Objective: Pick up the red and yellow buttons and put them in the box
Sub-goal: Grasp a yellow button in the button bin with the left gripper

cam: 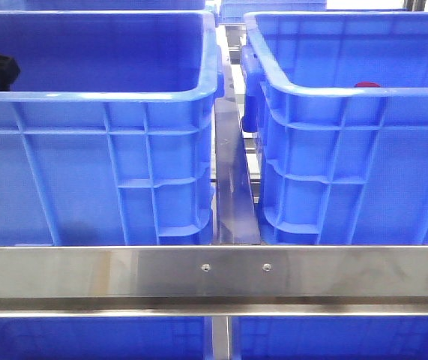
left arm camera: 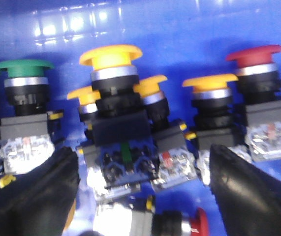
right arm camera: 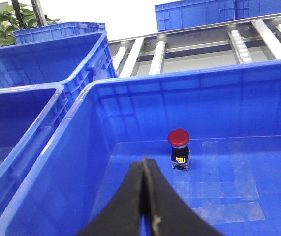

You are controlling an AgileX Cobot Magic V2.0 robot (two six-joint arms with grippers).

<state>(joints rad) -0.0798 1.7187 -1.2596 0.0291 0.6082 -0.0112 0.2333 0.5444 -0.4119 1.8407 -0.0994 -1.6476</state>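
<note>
While green button [left arm camera: 23, 69] flanks, neighbours crowd yellow button [left arm camera: 110, 55].

Bright blue crates [cam: 109, 172]; silver metal rail [cam: 214, 274]; buttons with yellow caps [left arm camera: 110, 55], a green cap [left arm camera: 23, 67] and dark red caps [left arm camera: 254, 53], on black bodies; black gripper fingers [right arm camera: 145, 206]

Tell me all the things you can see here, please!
Blue crates: two big ones side by side in the front view, more behind them.
Metal rail: one, silver, across the front of the crates.
Yellow buttons: about four, in the left crate.
Green button: at least one, beside the yellow ones.
Red buttons: at least two with that group.
Red button in the right crate: one, standing alone on the crate floor.
Left gripper: black, open around a yellow button.
Right gripper: black, shut, empty.
</note>
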